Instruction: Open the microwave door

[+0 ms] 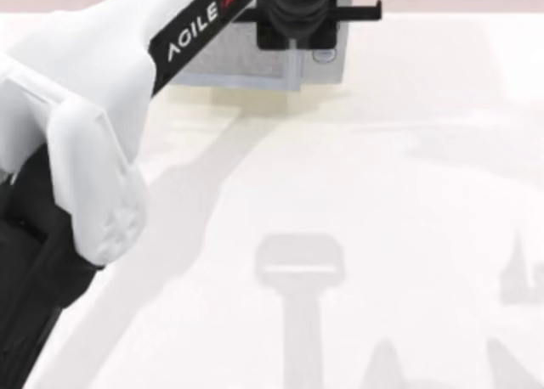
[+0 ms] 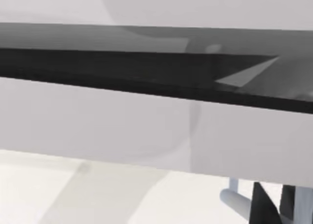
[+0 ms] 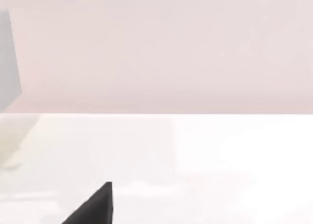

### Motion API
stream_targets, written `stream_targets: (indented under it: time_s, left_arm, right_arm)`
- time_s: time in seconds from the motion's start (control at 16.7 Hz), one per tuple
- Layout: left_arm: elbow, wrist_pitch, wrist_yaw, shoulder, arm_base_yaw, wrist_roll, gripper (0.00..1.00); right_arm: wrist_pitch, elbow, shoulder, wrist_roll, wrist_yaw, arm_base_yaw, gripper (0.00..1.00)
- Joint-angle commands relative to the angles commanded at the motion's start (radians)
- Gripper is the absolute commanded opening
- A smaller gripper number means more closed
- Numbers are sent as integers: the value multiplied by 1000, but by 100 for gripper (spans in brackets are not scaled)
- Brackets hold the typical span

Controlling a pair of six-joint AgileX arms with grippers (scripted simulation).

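The microwave (image 1: pixel 246 66) stands at the table's far edge, a little left of centre. Its door (image 1: pixel 223 62) has a mesh window. A pale handle strip (image 1: pixel 295 73) runs beside a round knob (image 1: pixel 323 56). My left arm reaches from the lower left, and its gripper (image 1: pixel 297 24) hangs over the handle end of the door. In the left wrist view the door panel (image 2: pixel 122 121) fills the frame. The round handle bar (image 2: pixel 237 200) passes between the black fingers (image 2: pixel 264 209) of the left gripper (image 2: pixel 279 208), which is shut on it. My right gripper (image 3: pixel 98 207) shows only as a black wedge over bare table.
The white table (image 1: pixel 382 194) spreads in front of the microwave, crossed by arm shadows. My left arm's white body (image 1: pixel 93 134) covers the top view's left side. A grey corner of the microwave (image 3: pixel 7 57) shows at the edge of the right wrist view.
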Motion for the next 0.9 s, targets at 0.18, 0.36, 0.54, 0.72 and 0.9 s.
stream_targets:
  time_s: [0.18, 0.36, 0.54, 0.72, 0.9]
  left_arm:
    - [13, -14, 5, 5, 2, -3, 0]
    - [13, -14, 5, 5, 2, -3, 0]
    - [13, -14, 5, 5, 2, -3, 0]
    - [13, -14, 5, 5, 2, -3, 0]
    - [13, -14, 5, 5, 2, -3, 0]
  right_arm:
    - [0, 0, 0, 0, 0, 0, 100]
    - [0, 0, 0, 0, 0, 0, 100]
    - [0, 0, 0, 0, 0, 0, 100]
    - [0, 0, 0, 0, 0, 0, 100]
    - [0, 0, 0, 0, 0, 0, 100]
